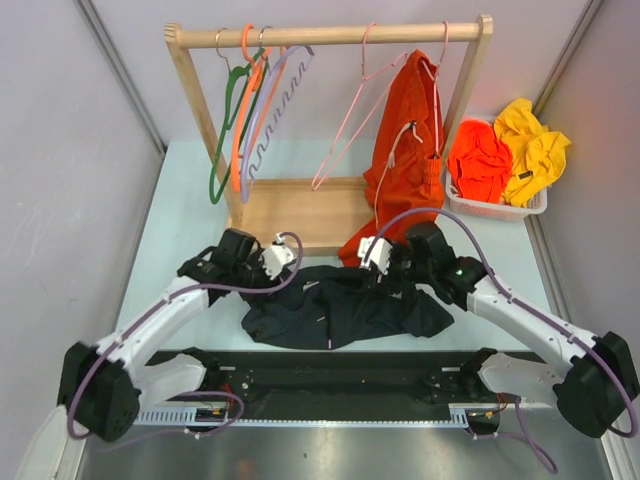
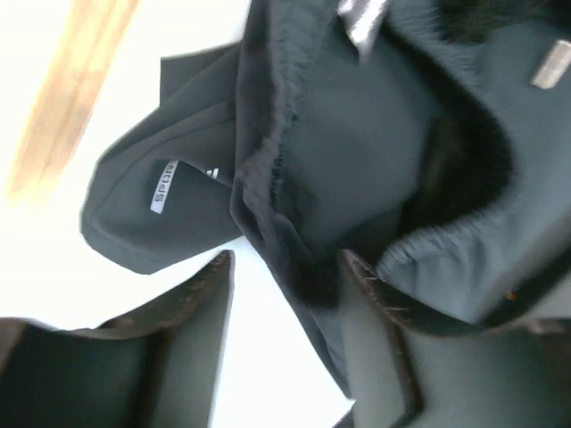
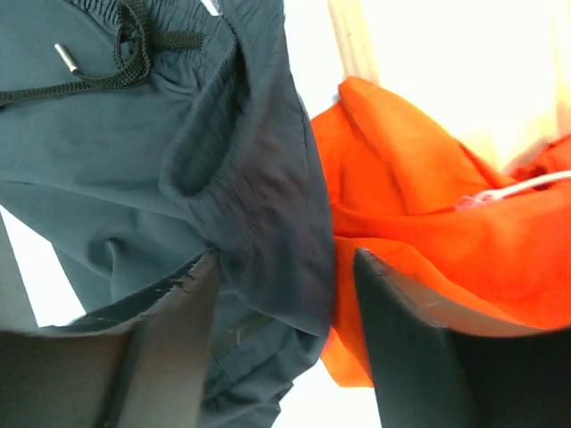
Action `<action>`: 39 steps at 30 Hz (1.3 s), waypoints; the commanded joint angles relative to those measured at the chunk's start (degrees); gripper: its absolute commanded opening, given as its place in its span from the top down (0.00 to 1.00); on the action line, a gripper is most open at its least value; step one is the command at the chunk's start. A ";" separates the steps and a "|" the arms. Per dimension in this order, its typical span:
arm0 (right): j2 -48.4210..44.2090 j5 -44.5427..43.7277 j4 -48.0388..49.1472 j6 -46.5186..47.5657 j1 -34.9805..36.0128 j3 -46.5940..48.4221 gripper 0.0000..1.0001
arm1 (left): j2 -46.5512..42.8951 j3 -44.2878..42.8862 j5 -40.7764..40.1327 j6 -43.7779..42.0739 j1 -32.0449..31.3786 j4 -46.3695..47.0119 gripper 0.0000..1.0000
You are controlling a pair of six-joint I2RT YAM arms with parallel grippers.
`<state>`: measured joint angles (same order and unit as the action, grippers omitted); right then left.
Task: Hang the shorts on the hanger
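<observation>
The dark shorts (image 1: 340, 305) lie crumpled on the table between my two grippers. The pale-pink hanger (image 1: 345, 135) hangs empty on the wooden rail (image 1: 330, 36), behind the shorts. My left gripper (image 1: 275, 262) is open at the shorts' left upper edge. In the left wrist view the gripper (image 2: 285, 343) has a dark fabric edge (image 2: 303, 267) lying between the fingers, next to the white label (image 2: 169, 187). My right gripper (image 1: 378, 262) is open at the shorts' right upper edge. In the right wrist view the gripper (image 3: 285, 334) straddles a fold of the waistband (image 3: 259, 205).
Orange shorts (image 1: 408, 160) hang on another pink hanger at the rail's right, their hem right behind my right gripper (image 3: 428, 223). Green, orange and lilac hangers (image 1: 250, 110) hang at the left. The rack's wooden base (image 1: 300, 212) lies behind the shorts. A white basket (image 1: 520, 208) holds orange and yellow garments.
</observation>
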<state>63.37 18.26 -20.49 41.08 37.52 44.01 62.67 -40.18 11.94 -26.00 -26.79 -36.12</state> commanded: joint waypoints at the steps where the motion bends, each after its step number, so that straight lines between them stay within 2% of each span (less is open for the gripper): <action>1: -7.71 -0.07 -1.12 -3.89 -0.34 5.11 0.25 | -10.97 -8.40 12.55 -4.67 0.24 -7.64 0.33; 2: -9.39 0.45 -2.52 -6.08 -0.34 6.86 0.22 | -14.04 -10.16 14.49 -5.20 -0.98 -9.39 0.26; 4: -11.94 0.98 -4.02 -8.37 0.27 8.19 0.18 | -15.21 -15.43 17.39 -6.60 -3.61 -14.84 0.23; 6: -15.29 0.81 -5.26 -11.00 0.71 10.03 0.16 | -14.26 -20.78 17.32 -6.00 -8.97 -18.44 0.22; 8: -17.05 -0.59 -4.39 -13.29 1.24 11.62 0.14 | -12.24 -24.40 16.97 -4.68 -11.87 -19.07 0.22; 11: -16.88 -5.23 0.94 -18.48 1.33 15.57 0.10 | -7.93 -31.69 18.63 -2.40 -12.15 -18.29 0.22; 13: -14.78 -8.31 4.39 -23.47 1.42 20.12 0.11 | -6.26 -34.60 19.60 0.06 -12.15 -15.57 0.22; 20: -1.34 -13.85 13.36 -40.70 2.38 38.57 0.16 | -9.75 -32.51 17.77 6.47 -12.15 -4.68 0.20; 24: 7.98 -23.51 9.86 -48.53 5.54 50.45 0.25 | -10.55 -33.29 16.18 8.95 -11.97 -5.10 0.18; 29: 14.83 -34.85 9.94 -59.16 5.55 55.13 0.28 | -12.40 -33.21 15.56 8.86 -9.35 -5.45 0.17; 32: 20.09 -41.19 3.90 -65.76 5.55 60.56 0.35 | -13.63 -32.07 15.39 8.42 -8.55 -5.45 0.16; 34: 21.96 -41.82 0.38 -70.24 4.85 64.71 0.38 | -14.42 -31.54 15.39 8.07 -8.28 -5.36 0.16; 39: 24.68 -36.99 0.72 -76.05 1.95 64.80 0.39 | -15.30 -30.66 13.99 6.66 -8.19 -5.10 0.16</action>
<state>86.74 -18.00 -18.65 -26.26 41.32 105.67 48.29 -71.55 27.11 -19.05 -35.42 -42.89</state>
